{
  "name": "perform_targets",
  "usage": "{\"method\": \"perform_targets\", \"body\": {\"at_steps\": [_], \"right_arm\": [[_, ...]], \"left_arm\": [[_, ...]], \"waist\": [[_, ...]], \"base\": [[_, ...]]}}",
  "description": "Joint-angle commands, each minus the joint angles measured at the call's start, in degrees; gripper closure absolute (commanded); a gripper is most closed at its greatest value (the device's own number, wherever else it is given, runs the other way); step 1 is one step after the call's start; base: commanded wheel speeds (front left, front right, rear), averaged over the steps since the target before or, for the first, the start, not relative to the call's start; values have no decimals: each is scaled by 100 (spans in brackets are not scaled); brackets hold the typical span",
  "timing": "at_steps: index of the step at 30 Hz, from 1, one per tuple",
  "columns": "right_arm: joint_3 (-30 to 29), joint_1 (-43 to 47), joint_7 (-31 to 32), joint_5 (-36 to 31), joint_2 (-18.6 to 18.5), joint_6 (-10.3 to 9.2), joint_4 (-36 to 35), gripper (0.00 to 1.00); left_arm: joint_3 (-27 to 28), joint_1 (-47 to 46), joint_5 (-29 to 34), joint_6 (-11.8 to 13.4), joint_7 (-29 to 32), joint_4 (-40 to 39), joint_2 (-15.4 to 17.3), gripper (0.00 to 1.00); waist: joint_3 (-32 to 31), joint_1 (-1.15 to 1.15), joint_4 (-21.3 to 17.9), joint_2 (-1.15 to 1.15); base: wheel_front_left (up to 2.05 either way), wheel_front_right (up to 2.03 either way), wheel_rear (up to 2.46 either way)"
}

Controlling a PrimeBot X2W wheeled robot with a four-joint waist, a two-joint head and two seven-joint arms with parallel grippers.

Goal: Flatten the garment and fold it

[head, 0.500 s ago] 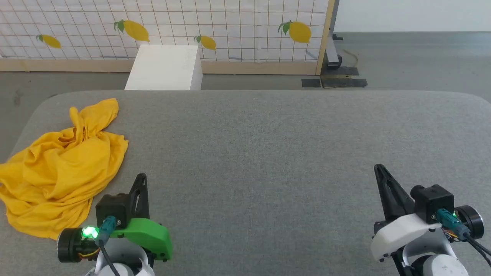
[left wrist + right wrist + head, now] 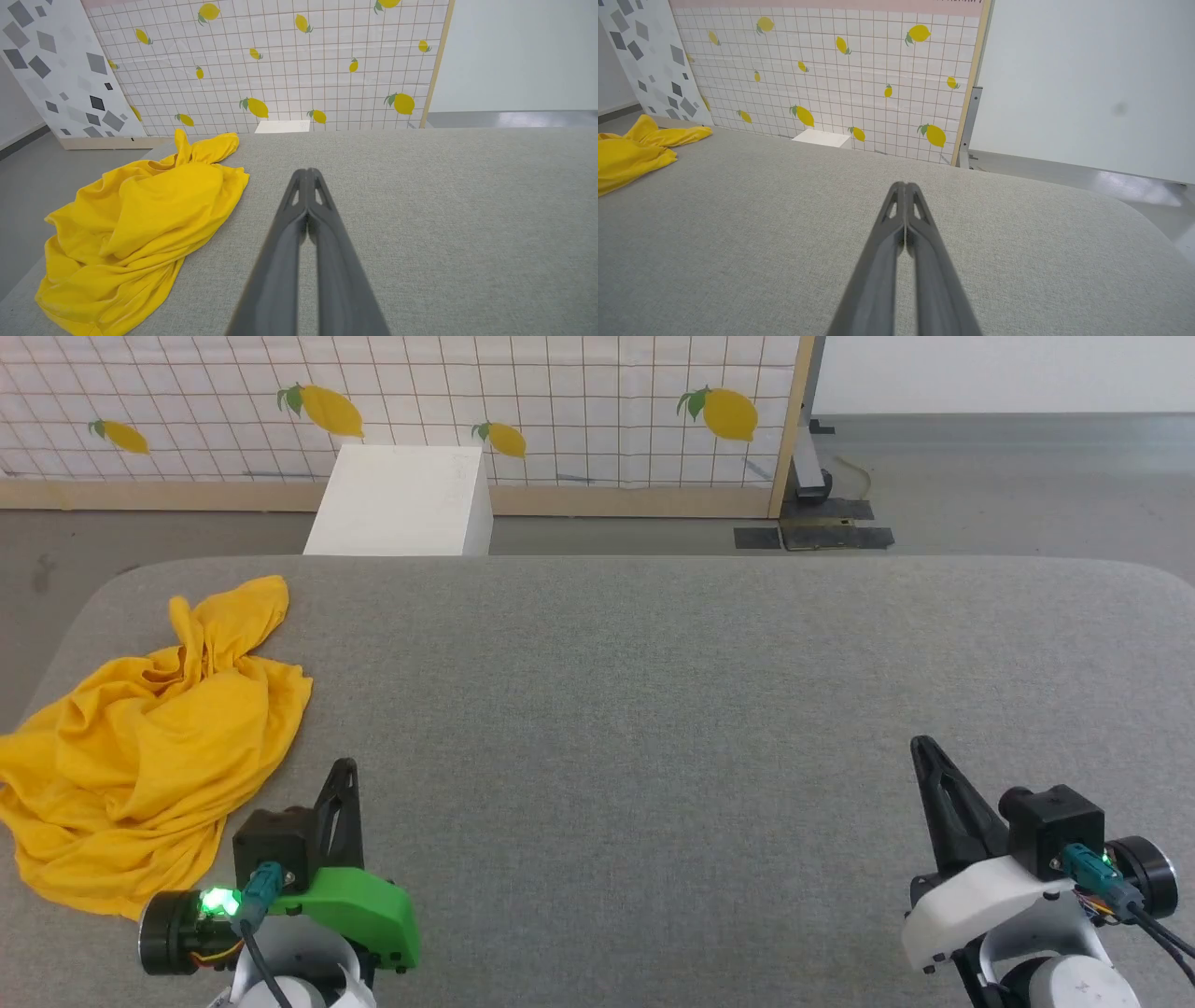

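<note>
The garment [image 2: 140, 747] is a mustard-yellow shirt lying crumpled in a heap at the left end of the grey table [image 2: 653, 709]; no print shows. It also lies left of the fingers in the left wrist view [image 2: 140, 224] and at the far left edge in the right wrist view [image 2: 630, 154]. My left gripper [image 2: 345, 767] is shut and empty, hovering just right of the heap's near side; its fingertips meet in the left wrist view [image 2: 307, 171]. My right gripper [image 2: 922, 743] is shut and empty at the lower right, far from the shirt, tips together [image 2: 903, 185].
A white box [image 2: 401, 502] stands on the floor behind the table's far edge. A tiled lemon-print panel [image 2: 467, 401] with a wooden frame runs along the back. The shirt's left side reaches the table's left edge.
</note>
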Motion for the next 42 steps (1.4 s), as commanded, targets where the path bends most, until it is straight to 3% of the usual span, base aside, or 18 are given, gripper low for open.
{"method": "perform_targets", "body": {"at_steps": [1, 5, 6, 25, 42], "right_arm": [[-8, 49, 2, -36, 2, -8, -31, 100], [-8, 49, 2, -36, 2, -8, -31, 100], [0, 0, 0, 0, 0, 1, 0, 0], [-116, 42, -188, 164, 0, 0, 140, 0], [-135, 50, -389, 295, 0, -1, 287, 0]], "left_arm": [[13, 63, 73, -6, 8, -17, -18, 100], [13, 63, 73, -6, 8, -17, -18, 100], [-2, 0, 0, 0, 0, 0, 0, 0], [-131, -38, -89, 94, -187, 137, 0, 0], [-161, -8, -138, 207, -387, 202, 13, 0]], "waist": [[0, 0, 0, 0], [0, 0, 0, 0], [0, 0, 0, 0], [6, 0, 36, 0], [1, 0, 493, 0]], "base": [[0, 0, 0], [0, 0, 0], [0, 0, 0], [0, 0, 0], [0, 0, 0]]}}
